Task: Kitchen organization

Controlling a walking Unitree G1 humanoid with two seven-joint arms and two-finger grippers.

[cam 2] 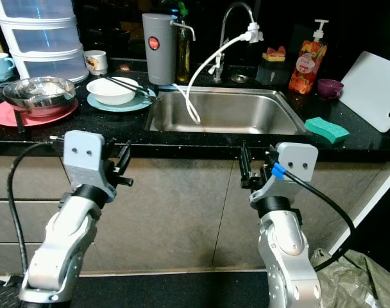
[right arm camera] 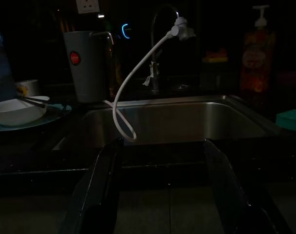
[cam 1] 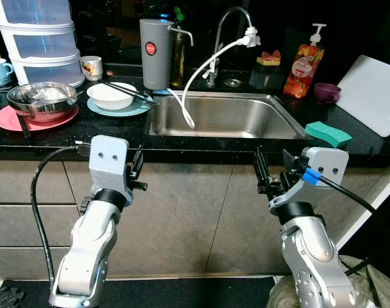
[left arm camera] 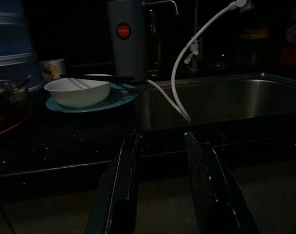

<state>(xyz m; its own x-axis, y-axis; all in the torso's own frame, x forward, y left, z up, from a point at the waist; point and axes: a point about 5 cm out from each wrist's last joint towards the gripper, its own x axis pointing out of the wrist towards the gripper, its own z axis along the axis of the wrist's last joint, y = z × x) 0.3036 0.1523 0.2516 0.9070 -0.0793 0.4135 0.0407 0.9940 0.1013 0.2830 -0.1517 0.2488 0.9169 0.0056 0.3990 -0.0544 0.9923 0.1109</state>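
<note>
left gripper [cam 1: 138, 168] parted, empty, in front of counter edge | right gripper [cam 1: 270, 173] parted, empty | white bowl [cam 1: 111, 94] on blue plate [cam 1: 136, 109], steel bowl [cam 1: 41, 97] left of sink [cam 1: 220, 115] | nothing tidied yet, seemingly

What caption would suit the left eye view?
Robot faces a sink, both grippers (left, right) open in front of the counter.

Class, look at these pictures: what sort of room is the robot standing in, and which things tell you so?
Most likely a home kitchen: a steel sink with a tap set in a black counter, and a white bowl beside it.
</note>
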